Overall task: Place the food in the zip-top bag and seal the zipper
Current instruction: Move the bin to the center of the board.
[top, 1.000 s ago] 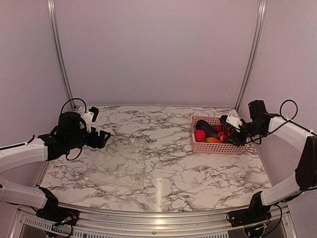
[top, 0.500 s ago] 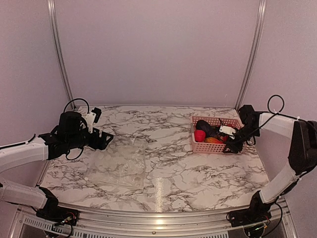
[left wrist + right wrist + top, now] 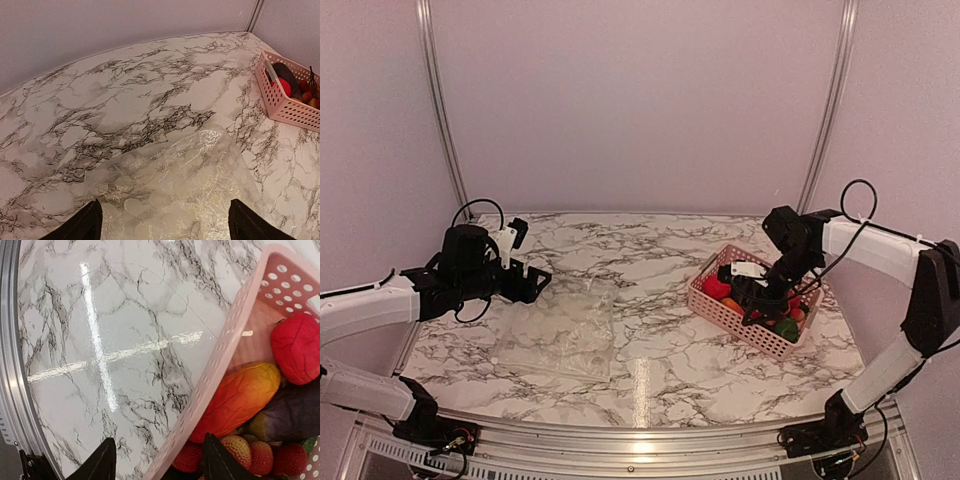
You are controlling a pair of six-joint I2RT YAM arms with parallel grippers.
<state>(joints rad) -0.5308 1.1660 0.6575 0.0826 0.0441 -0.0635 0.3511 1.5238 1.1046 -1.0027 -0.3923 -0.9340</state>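
The left gripper (image 3: 162,223) hangs wide open and empty above the far edge of the zip-top bag (image 3: 560,335), which lies flat on the left half of the tabletop (image 3: 660,250). The right gripper (image 3: 159,460), half open, straddles the wall of the pink basket (image 3: 235,325) without clamping it. One finger is outside and one is among the food: red fruit (image 3: 298,347), mango (image 3: 240,395), eggplant (image 3: 292,415) and berries (image 3: 250,452). The basket sits askew near the right edge.
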